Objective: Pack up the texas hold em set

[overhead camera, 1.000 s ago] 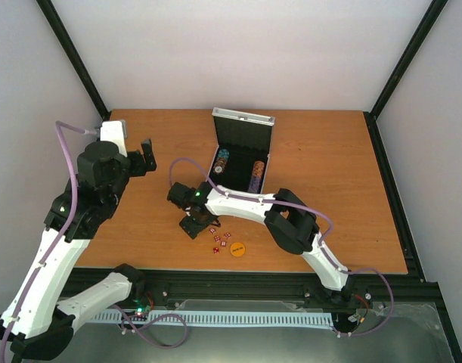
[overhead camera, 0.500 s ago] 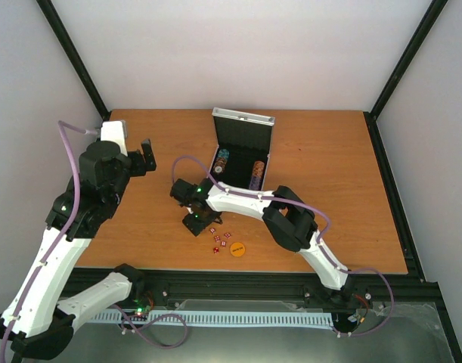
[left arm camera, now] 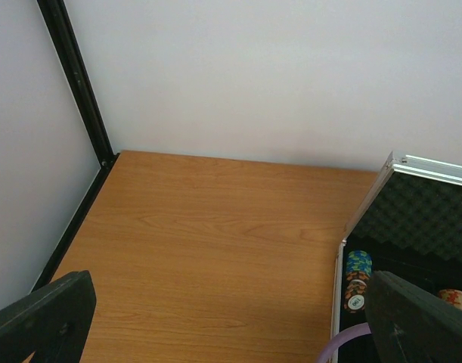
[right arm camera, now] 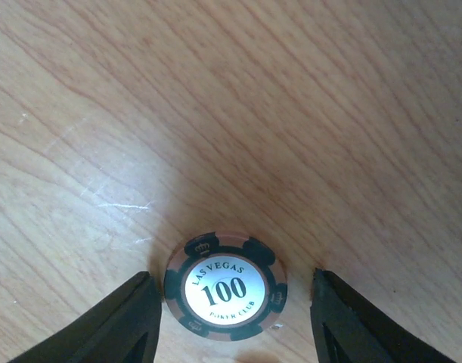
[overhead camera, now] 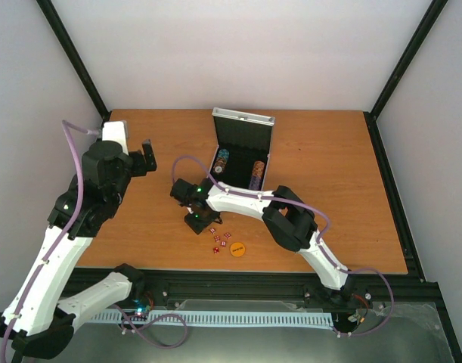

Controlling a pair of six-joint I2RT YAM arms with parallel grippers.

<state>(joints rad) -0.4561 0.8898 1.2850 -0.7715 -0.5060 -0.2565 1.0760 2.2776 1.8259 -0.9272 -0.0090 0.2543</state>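
A brown-and-black striped poker chip marked 100 lies flat on the wooden table. My right gripper is open and straddles it: the left finger is almost at its rim and the right finger stands a small gap away. From above, that gripper sits low over the table, in front of the open silver case. The case holds rows of chips. Tiny red dice and an orange disc lie near the front edge. My left gripper hangs open and empty at the left.
In the left wrist view the case's rim and a chip row show at the right, with a purple cable below. Black frame posts and white walls bound the table.
The right gripper's jaws have narrowed around the chip and the gripper has settled slightly over it. The left arm has barely moved.
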